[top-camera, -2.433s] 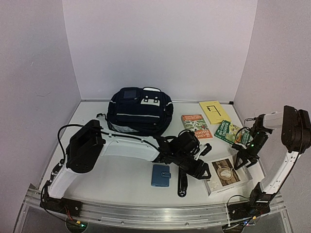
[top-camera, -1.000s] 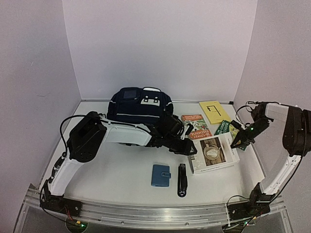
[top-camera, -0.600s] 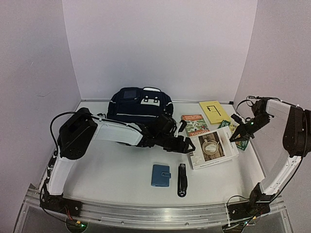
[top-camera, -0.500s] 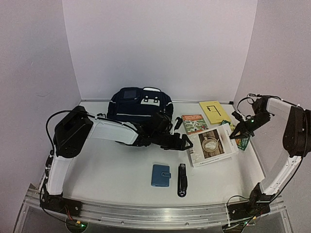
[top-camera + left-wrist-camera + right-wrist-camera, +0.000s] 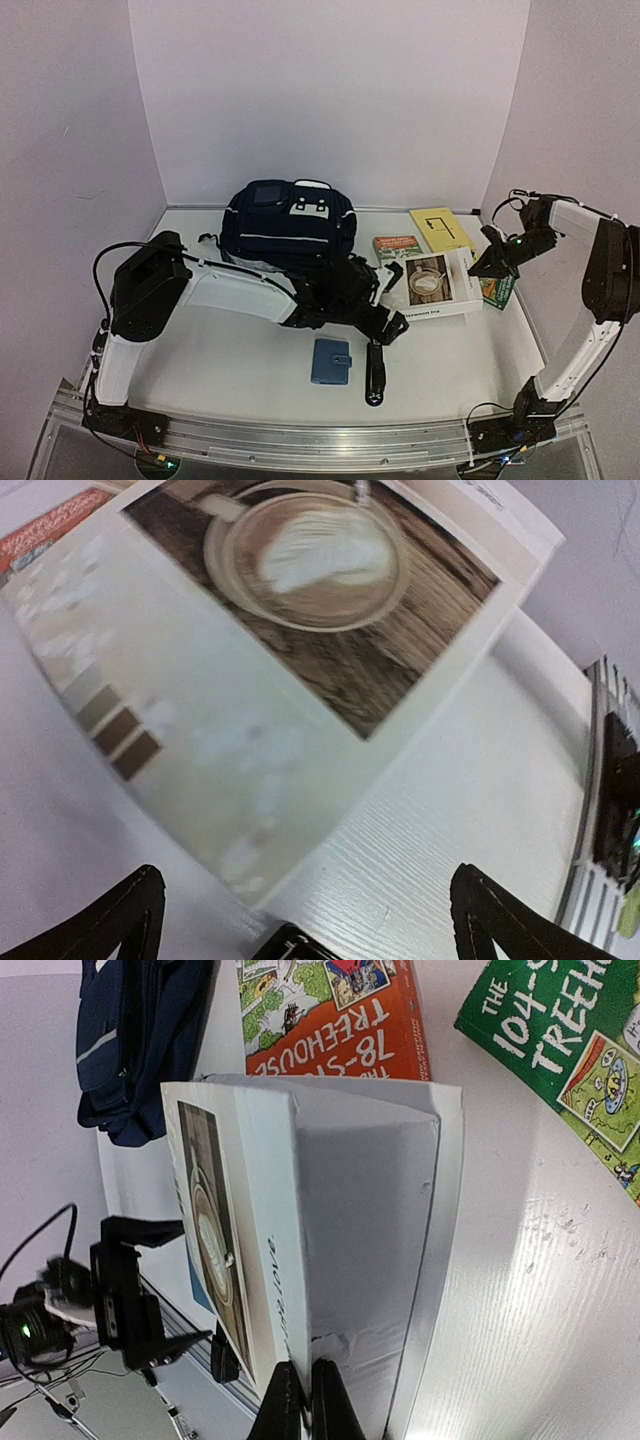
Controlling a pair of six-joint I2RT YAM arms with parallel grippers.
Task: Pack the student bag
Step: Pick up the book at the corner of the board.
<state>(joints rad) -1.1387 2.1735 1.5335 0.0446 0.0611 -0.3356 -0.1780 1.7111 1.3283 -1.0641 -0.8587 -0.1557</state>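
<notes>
Navy fabric with thin white stripes marks the student bag, which sits at the back of the white worktop, left of centre, with white patches near its top; the right wrist view catches it at the upper left. Left gripper lies low in front of the bag's right end, its jaws spread wide and holding nothing; in its own view the two fingertips sit far apart at the bottom of the frame, and the white book with a coffee-cup picture on the cover fills the space just beyond them, not in contact with either finger. Right gripper is closed on the right-hand edge of that white book, the fingers pinching a thin white margin of it. The book is held tilted, pictured cover turned towards the left arm, spine and plain white underside facing the right wrist camera. Its far corner reaches the orange Treehouse book, which lies flat just right of the bag. A green Treehouse book lies flat beside the right gripper, and a yellow book rests at the back right. Near the front edge a small blue wallet and a slim black item lie side by side, apart from both grippers
</notes>
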